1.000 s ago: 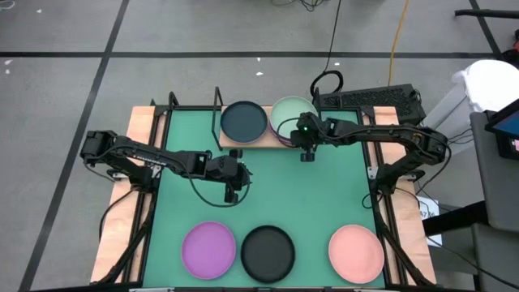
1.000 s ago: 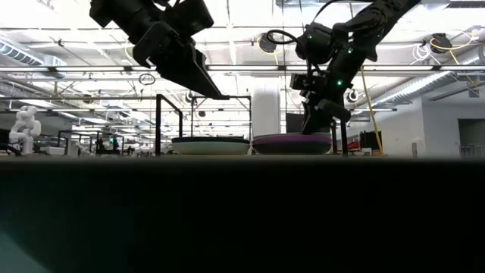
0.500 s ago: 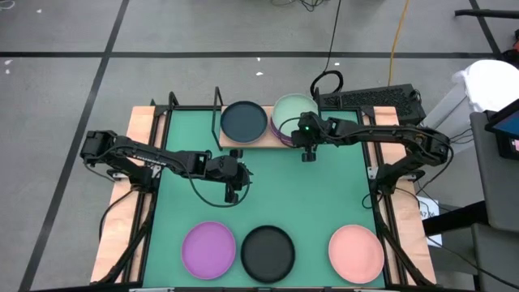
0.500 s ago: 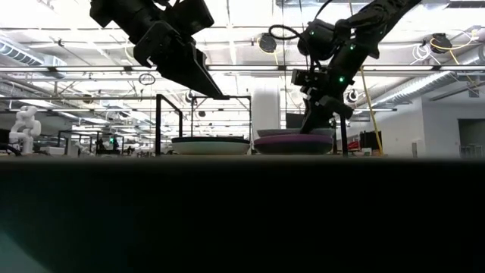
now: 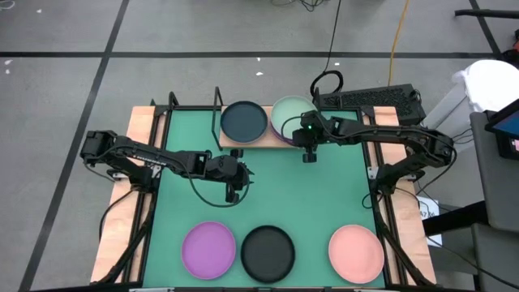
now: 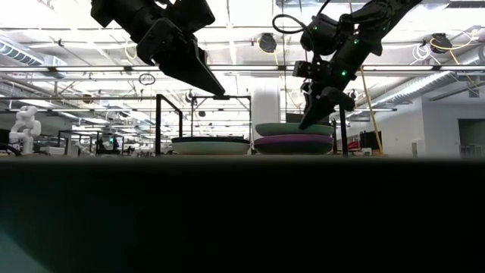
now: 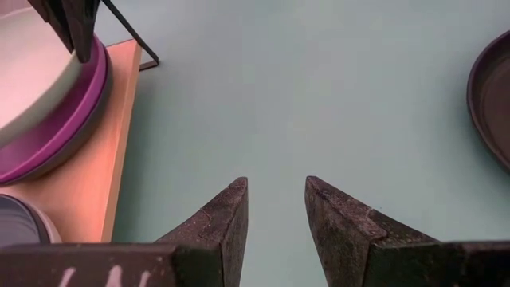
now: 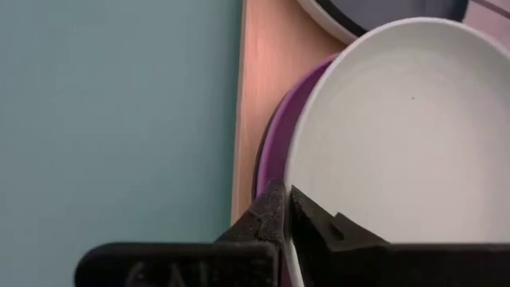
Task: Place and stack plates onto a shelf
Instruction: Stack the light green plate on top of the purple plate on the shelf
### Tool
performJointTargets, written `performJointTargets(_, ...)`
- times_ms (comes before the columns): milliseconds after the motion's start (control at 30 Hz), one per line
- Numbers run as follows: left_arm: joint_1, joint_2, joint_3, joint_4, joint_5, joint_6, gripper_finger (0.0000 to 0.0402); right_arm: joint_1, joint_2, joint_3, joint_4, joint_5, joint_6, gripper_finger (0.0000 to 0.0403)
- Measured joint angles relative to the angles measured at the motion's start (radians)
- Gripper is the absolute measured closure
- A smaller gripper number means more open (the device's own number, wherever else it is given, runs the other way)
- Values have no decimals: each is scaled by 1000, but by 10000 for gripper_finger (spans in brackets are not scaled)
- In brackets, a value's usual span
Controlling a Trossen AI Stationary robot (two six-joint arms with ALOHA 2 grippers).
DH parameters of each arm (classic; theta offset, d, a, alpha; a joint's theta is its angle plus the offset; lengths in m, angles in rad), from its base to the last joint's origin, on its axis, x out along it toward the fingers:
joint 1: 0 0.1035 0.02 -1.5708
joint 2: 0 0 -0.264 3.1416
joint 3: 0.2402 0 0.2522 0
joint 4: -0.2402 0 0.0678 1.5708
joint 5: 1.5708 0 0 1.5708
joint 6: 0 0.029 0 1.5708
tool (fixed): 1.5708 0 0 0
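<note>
Two grippers hang over the green table: the left gripper (image 5: 235, 195), jaws apart and empty, has the dark teal plate (image 5: 243, 121) on the shelf (image 5: 229, 143) well ahead; the right gripper (image 5: 307, 156), jaws together, sits just beside the pale mint plate (image 5: 288, 114) stacked on a purple plate (image 8: 273, 155).

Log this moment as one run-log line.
right tool: shut on pale mint plate, atop purple plate on shelf | left tool: open, mid-table
</note>
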Motion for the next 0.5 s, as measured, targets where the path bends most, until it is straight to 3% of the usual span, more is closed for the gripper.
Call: performJointTargets(500,0,0,0,-2,0,-2,268,0,0,0,19,6,37,346)
